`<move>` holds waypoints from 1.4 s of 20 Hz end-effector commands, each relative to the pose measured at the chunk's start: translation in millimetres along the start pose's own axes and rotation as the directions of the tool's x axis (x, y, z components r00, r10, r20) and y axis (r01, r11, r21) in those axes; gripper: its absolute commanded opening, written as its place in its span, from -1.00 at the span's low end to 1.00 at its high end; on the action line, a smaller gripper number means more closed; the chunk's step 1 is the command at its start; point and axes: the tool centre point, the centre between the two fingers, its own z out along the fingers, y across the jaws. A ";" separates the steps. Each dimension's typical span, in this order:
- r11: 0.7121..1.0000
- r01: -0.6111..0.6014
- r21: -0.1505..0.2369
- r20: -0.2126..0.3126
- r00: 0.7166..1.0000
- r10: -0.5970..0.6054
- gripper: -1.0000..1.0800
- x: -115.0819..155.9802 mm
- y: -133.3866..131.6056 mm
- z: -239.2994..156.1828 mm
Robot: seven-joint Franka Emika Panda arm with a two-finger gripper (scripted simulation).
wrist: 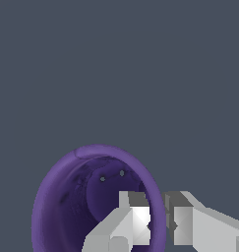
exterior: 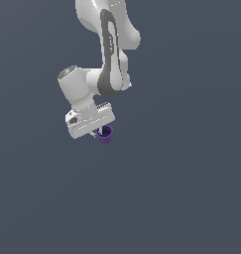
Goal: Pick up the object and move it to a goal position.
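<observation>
The end effector (wrist: 158,225) pinches one wall of the purple cup (wrist: 57,197), one finger (wrist: 133,216) inside the rim and the other outside. In the exterior view the cup (exterior: 105,134) hangs at the hand's five o'clock, with no desk showing beneath. I judge the risk to be a thin, off-centre hold: a quick swing could pivot or drop the cup.

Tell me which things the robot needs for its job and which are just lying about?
Needed for the job:
- small dark purple ribbed cup
- white robot gripper, its fingers pinching the cup's rim, one inside, one outside

Just lying about:
- nothing; only a plain grey background shows
</observation>
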 end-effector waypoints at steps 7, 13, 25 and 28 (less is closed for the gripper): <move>1.000 0.000 -0.003 0.001 1.000 0.000 -1.00 38.5 -24.5 -76.0; 1.000 0.000 -0.005 0.003 1.000 0.000 -1.00 70.9 -44.9 -139.7; 1.000 0.001 -0.005 0.002 1.000 -0.001 -1.00 133.2 -80.9 -257.5; 1.000 0.001 -0.004 0.001 1.000 -0.001 -1.00 145.2 -87.0 -278.9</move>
